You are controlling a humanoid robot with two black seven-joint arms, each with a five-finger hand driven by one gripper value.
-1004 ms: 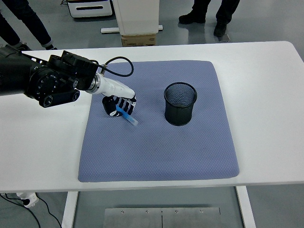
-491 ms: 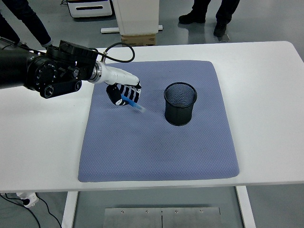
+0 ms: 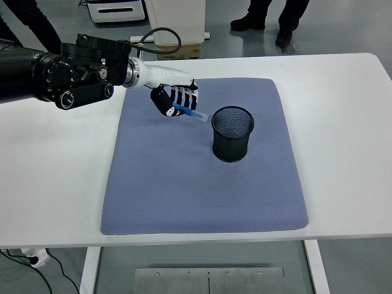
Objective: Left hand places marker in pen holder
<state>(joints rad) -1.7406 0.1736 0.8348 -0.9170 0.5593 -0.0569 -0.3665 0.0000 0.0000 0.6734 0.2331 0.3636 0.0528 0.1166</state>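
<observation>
Blue marker [image 3: 191, 113] rides in the robot's left hand [image 3: 176, 101], tip aimed at the mesh pen holder [image 3: 233, 133].

The marker lies nearly level above the blue mat [image 3: 202, 184], its long axis running left to right, its free end just short of the holder's rim. The fingers are curled around its near end. The holder stands upright to the hand's right and slightly nearer the camera, so the marker likely needs tipping upright over the opening. The right arm is out of view.
</observation>
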